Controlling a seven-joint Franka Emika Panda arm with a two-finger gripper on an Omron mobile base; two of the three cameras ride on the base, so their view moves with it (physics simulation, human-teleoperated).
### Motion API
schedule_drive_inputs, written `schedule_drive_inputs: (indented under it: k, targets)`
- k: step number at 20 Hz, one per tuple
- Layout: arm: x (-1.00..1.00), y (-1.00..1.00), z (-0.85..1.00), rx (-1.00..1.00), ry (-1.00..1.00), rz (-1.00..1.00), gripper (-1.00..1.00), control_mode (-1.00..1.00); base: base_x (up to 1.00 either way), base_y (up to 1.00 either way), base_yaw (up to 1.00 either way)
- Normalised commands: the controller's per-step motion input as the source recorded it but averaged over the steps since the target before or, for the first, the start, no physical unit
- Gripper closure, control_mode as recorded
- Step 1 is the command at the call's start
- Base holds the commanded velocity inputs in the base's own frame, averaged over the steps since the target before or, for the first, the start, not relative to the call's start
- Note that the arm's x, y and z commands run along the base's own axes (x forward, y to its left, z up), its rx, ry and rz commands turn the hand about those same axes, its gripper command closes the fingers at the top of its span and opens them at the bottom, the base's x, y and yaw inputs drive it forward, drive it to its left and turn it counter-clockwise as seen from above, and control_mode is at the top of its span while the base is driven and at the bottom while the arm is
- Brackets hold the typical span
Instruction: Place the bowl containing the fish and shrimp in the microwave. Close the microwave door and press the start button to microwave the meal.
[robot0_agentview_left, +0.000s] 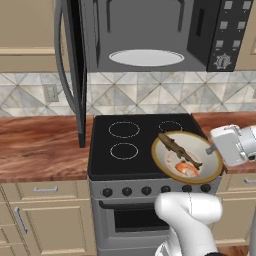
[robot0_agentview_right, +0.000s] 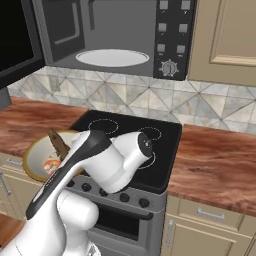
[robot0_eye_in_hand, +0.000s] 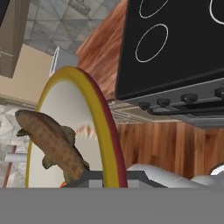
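Note:
The cream bowl (robot0_agentview_left: 207, 165) with its golden-tan rim hangs tilted above the stove's front right corner. My gripper (robot0_agentview_left: 213, 148) is shut on its right rim. The dark brown fish (robot0_agentview_left: 179, 148) lies across the bowl and the orange shrimp (robot0_agentview_left: 186, 170) sits below it. Above the stove, the microwave (robot0_agentview_left: 150, 30) stands open, with its white plate (robot0_agentview_left: 146, 57) bare and its door (robot0_agentview_left: 72, 65) swung out to the left. In the right base view my arm covers part of the bowl (robot0_agentview_right: 34, 159) and fish (robot0_agentview_right: 59, 142). The hand view looks along the bowl's rim (robot0_eye_in_hand: 94, 113) past the fish (robot0_eye_in_hand: 52, 142).
The black stove top (robot0_agentview_left: 135, 142) has burner rings and a row of knobs (robot0_agentview_left: 146, 190) along its front. Wooden counters (robot0_agentview_left: 40, 147) flank it on both sides. The microwave's button panel (robot0_agentview_left: 227, 35) is on its right, with a beige cabinet (robot0_agentview_right: 230, 40) beyond it.

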Motion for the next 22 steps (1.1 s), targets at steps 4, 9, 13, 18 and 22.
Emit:
schedule_drive_inputs:
  k: [4,9,13,18,22]
  targets:
    - [0.27,0.0,-0.01,0.02,0.0,0.0,1.0,-1.0,0.0,0.0,0.0]
    - [0.13,0.0,0.04,0.05,-0.03,0.0,1.0,-1.0,0.0,0.0,0.0]
    - [0.01,0.04,0.45,0.0,-0.05,0.0,1.0,-1.0,0.0,0.0,0.0]
    - [0.22,0.02,0.51,0.0,0.0,-0.14,1.0,-1.0,0.0,0.0,0.0]
    - [0.32,0.0,0.44,0.0,0.0,-0.26,1.0,-1.0,0.0,0.0,0.0]
